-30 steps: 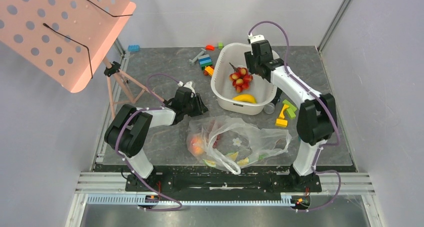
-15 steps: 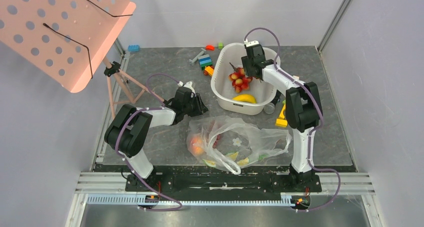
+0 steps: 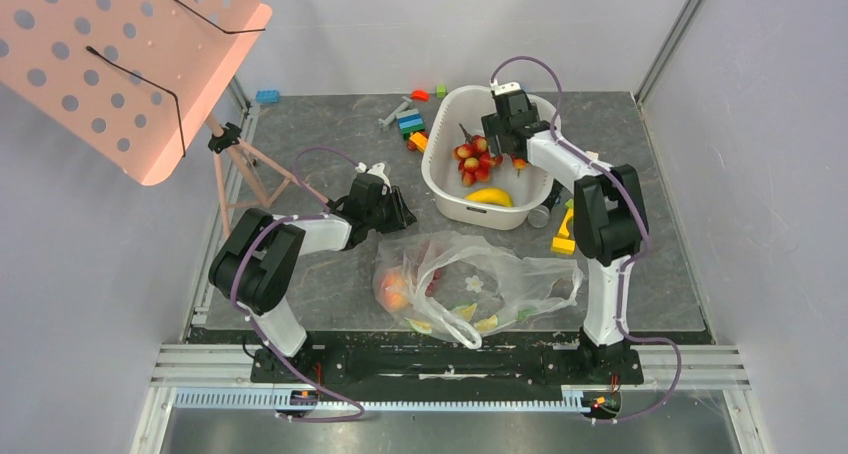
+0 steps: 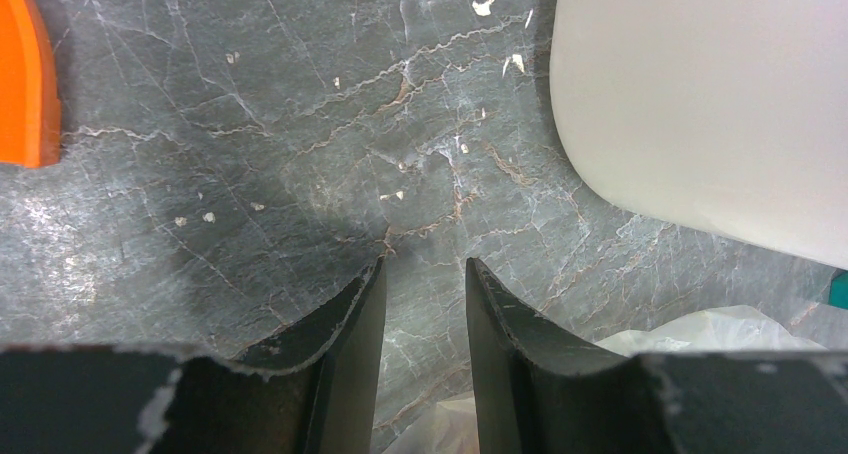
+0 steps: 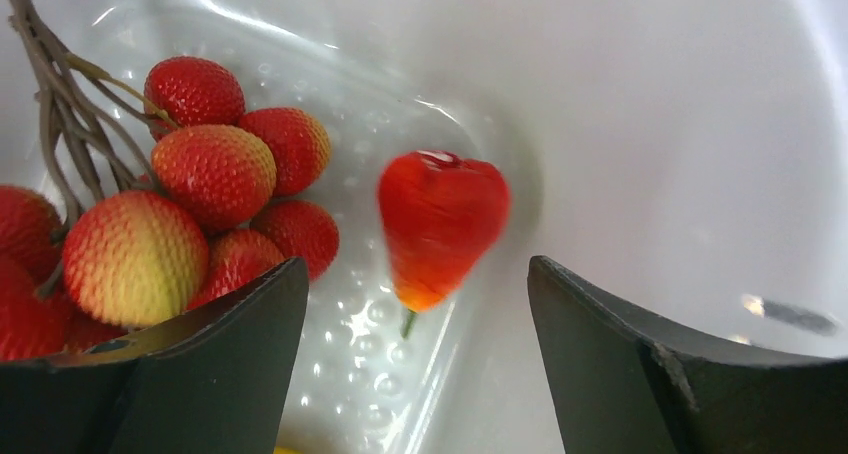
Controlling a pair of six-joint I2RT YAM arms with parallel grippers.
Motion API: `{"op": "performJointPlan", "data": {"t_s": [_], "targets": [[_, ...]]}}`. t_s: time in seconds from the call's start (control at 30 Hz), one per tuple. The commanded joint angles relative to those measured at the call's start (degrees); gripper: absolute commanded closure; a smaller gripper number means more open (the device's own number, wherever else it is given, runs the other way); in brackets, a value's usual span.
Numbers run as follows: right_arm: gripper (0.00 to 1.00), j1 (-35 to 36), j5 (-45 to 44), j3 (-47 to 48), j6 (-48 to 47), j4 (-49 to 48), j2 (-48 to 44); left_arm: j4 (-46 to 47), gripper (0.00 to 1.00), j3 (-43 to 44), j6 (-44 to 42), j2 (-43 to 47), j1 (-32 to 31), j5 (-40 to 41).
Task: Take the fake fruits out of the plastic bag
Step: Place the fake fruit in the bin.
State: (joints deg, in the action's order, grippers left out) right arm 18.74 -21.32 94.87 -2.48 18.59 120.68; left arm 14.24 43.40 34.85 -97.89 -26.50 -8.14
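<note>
Grey tabletop (image 4: 250, 124) faces the narrow left claw (image 4: 425, 266); wrist view shows red fruit (image 5: 440, 224) free of wide right claw (image 5: 417, 269).

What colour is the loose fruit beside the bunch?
Loose fruit: red shading to orange; right wrist view.

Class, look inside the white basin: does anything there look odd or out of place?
Yes: the small red fruit beside the bunch is blurred, loose inside the open right claw, touching neither finger; probably falling.
</note>
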Motion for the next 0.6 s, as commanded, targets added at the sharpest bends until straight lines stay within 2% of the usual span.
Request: {"op": "performJointPlan", "data": {"t_s": [0.0, 0.3, 0.47, 0.57], "targets": [[0.17, -0.2, -0.65, -3.89, -0.6, -4.94, -12.25, 0.87, 0.58, 1.43, -0.06, -1.04, -0.36, -0.91], [0.16, 0.3, 8.26, -26.18, 4.62, -8.78, -37.61, 0.85, 0.58, 1.3, -0.06, -0.72, -0.37, -0.78], [0.21, 2.89, 15.19, -38.53, 7.52, -8.1, -54.91, 0.98, 0.58, 1.25, 0.11, -0.8, -0.32, -0.86], [0.26, 6.81, 19.26, -42.58, 8.79, -5.69, -63.38, 1.12, 0.58, 1.2, 0.06, -0.77, -0.32, -0.95]]}}
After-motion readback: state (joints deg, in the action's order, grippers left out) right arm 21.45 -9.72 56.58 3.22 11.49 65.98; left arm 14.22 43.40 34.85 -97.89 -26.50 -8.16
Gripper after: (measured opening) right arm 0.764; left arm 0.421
